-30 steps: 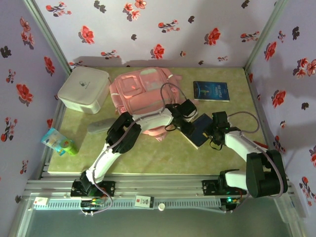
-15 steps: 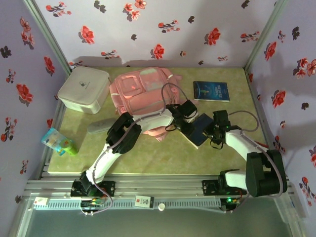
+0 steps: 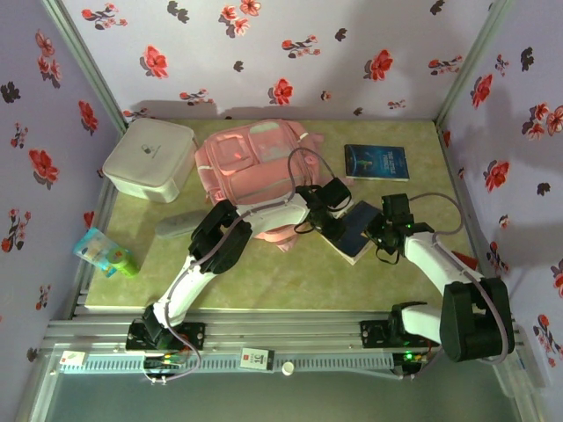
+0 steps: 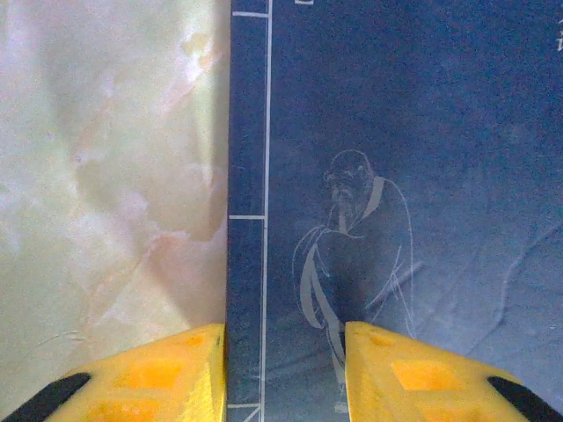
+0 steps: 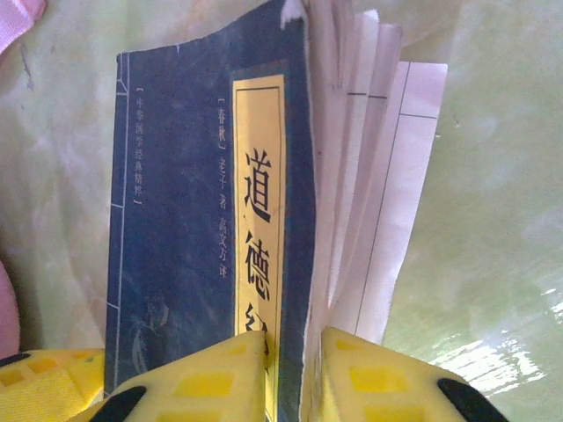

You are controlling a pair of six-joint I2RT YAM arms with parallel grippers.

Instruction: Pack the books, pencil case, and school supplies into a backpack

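Note:
A dark blue book (image 3: 361, 220) with a yellow title strip lies on the table just right of the pink backpack (image 3: 255, 163). My left gripper (image 3: 337, 220) is over its spine side. In the left wrist view my left gripper (image 4: 283, 352) is open, with the spine strip of the book's cover (image 4: 387, 176) showing between the fingers. My right gripper (image 3: 376, 230) is at the book's open edge. In the right wrist view my right gripper (image 5: 295, 352) is shut on the book (image 5: 193, 202), pinching cover and white pages (image 5: 369, 176). A second dark blue book (image 3: 376, 163) lies at the back right.
A white rounded box (image 3: 149, 158) stands at the back left. A grey oblong case (image 3: 179, 224) lies left of the backpack's lower end. A teal and green packet (image 3: 106, 252) sits at the table's left edge (image 3: 92, 281). Flowered walls close in three sides.
My right gripper has closed on the book's open edge and shifted slightly toward the back. The book's right side has tipped up a little. The left arm has hardly moved.

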